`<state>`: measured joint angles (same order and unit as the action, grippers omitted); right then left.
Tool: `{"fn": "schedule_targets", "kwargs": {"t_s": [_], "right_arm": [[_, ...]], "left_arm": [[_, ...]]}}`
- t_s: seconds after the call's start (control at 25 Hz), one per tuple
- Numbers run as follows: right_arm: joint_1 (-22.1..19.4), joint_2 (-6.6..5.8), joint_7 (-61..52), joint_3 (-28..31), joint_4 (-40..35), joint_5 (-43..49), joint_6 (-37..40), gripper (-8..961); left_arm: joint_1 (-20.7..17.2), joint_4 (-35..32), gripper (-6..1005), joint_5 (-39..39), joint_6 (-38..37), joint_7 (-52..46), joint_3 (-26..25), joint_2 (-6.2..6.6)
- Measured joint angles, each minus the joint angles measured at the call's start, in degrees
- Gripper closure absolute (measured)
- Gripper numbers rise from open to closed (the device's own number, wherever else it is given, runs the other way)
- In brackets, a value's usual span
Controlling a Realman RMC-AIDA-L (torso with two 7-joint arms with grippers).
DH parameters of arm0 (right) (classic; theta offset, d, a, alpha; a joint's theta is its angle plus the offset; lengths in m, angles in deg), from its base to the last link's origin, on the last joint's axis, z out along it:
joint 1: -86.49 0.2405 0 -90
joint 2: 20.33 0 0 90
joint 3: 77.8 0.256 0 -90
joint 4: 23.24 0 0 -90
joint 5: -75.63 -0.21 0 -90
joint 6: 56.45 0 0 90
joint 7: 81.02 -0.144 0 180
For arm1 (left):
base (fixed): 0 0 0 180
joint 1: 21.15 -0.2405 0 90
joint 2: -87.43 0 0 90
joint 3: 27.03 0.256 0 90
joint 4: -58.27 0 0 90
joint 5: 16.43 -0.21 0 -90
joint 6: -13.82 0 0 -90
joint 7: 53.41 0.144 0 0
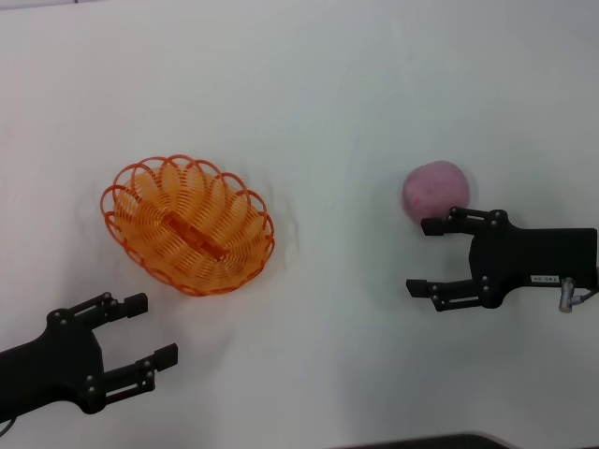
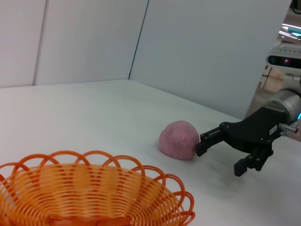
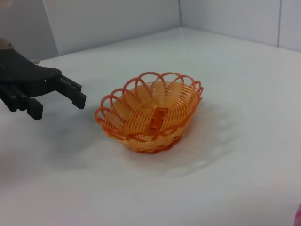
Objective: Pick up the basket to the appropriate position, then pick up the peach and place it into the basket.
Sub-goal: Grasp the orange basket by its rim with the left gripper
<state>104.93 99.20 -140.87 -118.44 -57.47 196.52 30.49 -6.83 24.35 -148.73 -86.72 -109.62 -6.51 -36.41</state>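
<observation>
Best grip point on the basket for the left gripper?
Pinch the looped rim of the basket on its near edge, the side facing the left gripper, one finger inside and one outside. The bowl is probably too wide for the open fingers, while the rim loops are thin, stand up and are unobstructed. The peach sits far off by the right gripper.

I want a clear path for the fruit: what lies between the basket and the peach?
Nothing: between the basket and the peach there is only bare white table, as the head view shows.
</observation>
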Motion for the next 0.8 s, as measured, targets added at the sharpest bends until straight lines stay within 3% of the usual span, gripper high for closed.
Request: {"fn": "schedule_targets", "kwargs": {"t_s": [0.52, 0.8], "right_arm": [[0.5, -0.01, 0.3, 0.3, 0.0, -0.2, 0.4, 23], [0.8, 0.0, 0.0, 0.3, 0.1, -0.2, 0.4, 23]], "left_arm": [[0.0, 0.3, 230, 0.0, 0.2, -1.2, 0.0, 0.0], [2.1, 0.1, 233, -0.1, 2.2, -21.1, -0.3, 0.91]]}}
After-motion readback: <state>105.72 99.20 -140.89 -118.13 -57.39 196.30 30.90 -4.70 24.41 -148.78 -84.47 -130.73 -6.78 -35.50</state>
